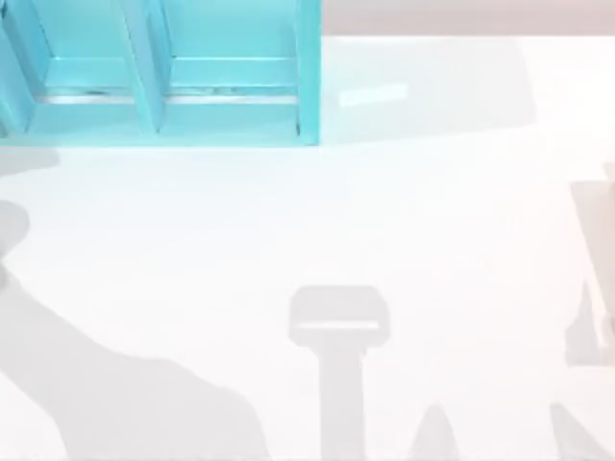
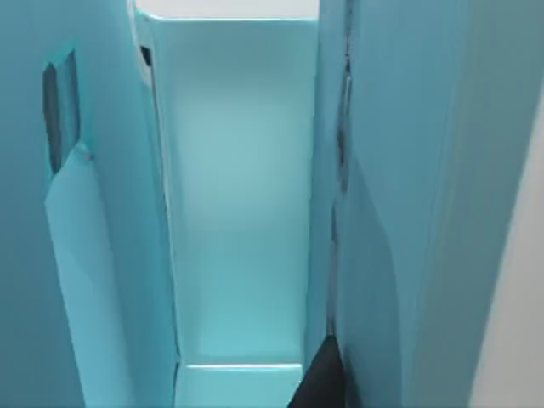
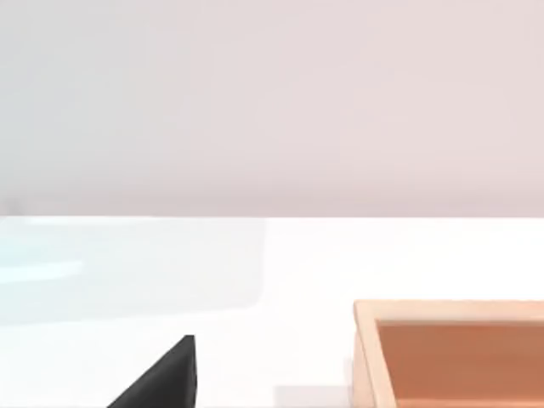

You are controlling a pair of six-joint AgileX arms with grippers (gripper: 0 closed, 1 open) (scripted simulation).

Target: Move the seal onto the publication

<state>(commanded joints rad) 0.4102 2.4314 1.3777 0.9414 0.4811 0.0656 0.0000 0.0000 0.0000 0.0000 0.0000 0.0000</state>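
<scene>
The seal and the publication are out of view. A dark tip of my left gripper (image 2: 321,381) shows in the left wrist view, close up against the inside of a light-blue shelf unit (image 2: 238,212), by one of its upright dividers. In the right wrist view a black tip of my right gripper (image 3: 166,378) hangs low over the white table (image 3: 280,272), beside an open wooden box (image 3: 450,348).
The light-blue shelf unit (image 1: 163,77) stands at the table's back left, with two open compartments facing forward. The white table (image 1: 384,221) carries grey arm shadows at the front left and front centre. A pale wooden edge (image 1: 601,250) sits at the right border.
</scene>
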